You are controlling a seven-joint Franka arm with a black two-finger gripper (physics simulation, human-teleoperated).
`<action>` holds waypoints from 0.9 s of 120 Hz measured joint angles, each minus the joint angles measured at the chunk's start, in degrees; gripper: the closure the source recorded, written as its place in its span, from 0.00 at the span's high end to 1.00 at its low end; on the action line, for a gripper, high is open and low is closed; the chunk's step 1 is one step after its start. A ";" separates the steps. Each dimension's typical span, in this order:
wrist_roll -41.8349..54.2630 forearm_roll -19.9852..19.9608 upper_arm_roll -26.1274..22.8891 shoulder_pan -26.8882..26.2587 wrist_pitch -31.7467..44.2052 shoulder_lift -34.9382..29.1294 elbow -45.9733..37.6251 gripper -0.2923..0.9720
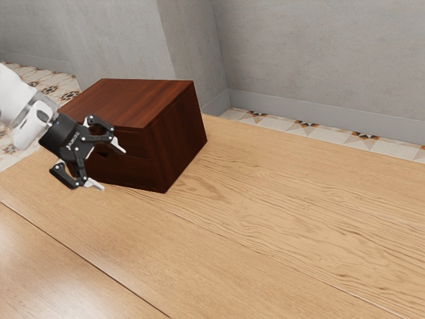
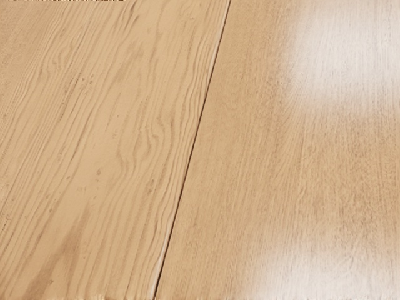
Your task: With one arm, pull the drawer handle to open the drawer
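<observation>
Black gripper (image 1: 111, 170), fingers spread and holding nothing, hovers at the front face of the dark wooden drawer box (image 1: 149, 113), set at ten o'clock on the plank table (image 1: 279, 219).

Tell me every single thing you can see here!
drawer box: one, dark reddish-brown wood, on the table toward the exterior view's left, near the wall corner
table: one, light wood planks, under the box
floor tiles: pale, patterned, beyond the table along the walls
walls: grey, behind everything
arm: one, white, coming in from the exterior view's left
tool: one, black, fingers open, at the box's front face
</observation>
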 joint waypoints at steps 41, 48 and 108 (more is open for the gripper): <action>2.27 1.67 -2.76 6.26 -11.59 0.46 12.07 0.77; 2.62 2.53 -0.92 6.80 -12.85 0.53 15.22 0.77; 5.02 12.03 9.82 -11.13 -14.11 1.95 35.03 0.77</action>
